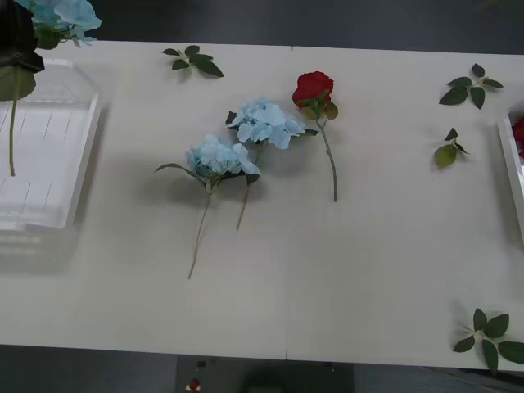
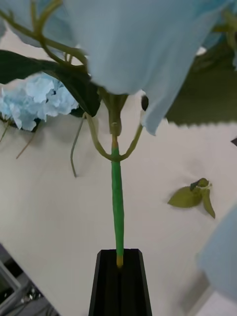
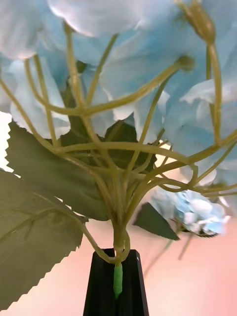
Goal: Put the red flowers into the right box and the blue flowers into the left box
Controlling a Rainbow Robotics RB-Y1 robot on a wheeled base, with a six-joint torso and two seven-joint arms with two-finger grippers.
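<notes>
Gripping blue flower stems: left gripper (image 3: 117,281) and right gripper (image 2: 119,266) each clenching one. Two blue flowers (image 1: 219,157) and red flower (image 1: 313,88) lying mid-table (image 1: 327,286); left box (image 1: 82,155) sitting at left edge.

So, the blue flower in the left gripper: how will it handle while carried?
Probably top-heavy: the blue flower spreads wide above one thin stem pinched by the left gripper, so it may sway or pivot. Likely light: thin fabric-like petals.

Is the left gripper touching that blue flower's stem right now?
Touching. The left wrist view shows the left gripper with its black jaws closed on the blue flower at its green stem, just below where it branches, no gap either side.
</notes>
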